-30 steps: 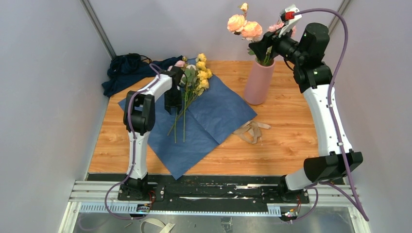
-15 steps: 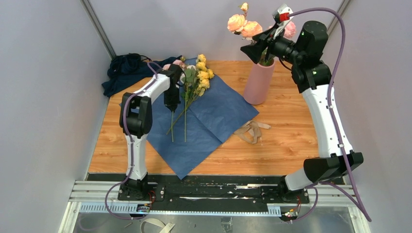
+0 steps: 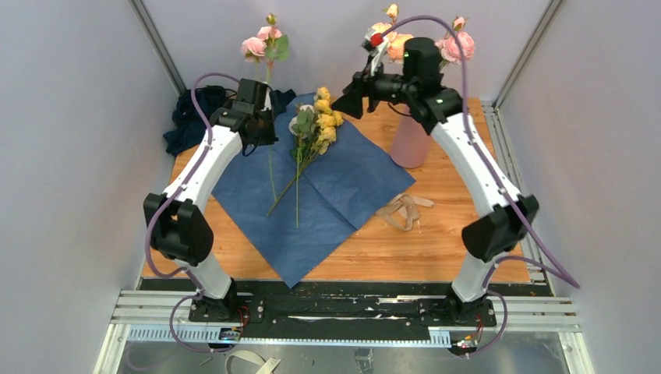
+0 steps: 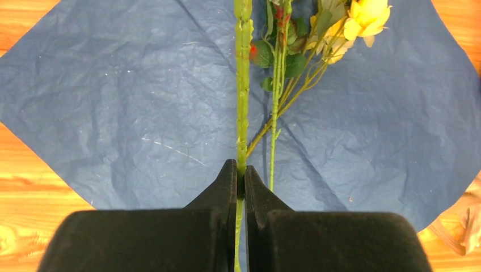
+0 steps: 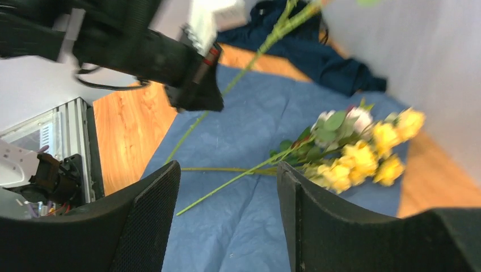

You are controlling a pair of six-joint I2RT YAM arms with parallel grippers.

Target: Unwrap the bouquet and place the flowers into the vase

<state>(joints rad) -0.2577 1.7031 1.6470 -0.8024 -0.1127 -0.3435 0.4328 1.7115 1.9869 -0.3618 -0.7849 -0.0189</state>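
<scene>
Since last frame: left tool (image 4: 240, 170) has lifted off the blue paper (image 3: 343, 187), clenched on a pink rose stem (image 4: 243, 85), upright for the vase (image 3: 411, 144). Right tool (image 5: 227, 170), released and empty, faces the yellow flowers (image 3: 323, 125).

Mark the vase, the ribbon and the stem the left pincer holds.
vase (image 3: 410, 148), top external view, bare lower wall.
ribbon (image 3: 402, 210), top external view, middle of the loops.
held stem (image 4: 243, 85), left wrist view, mid-shaft.
</scene>
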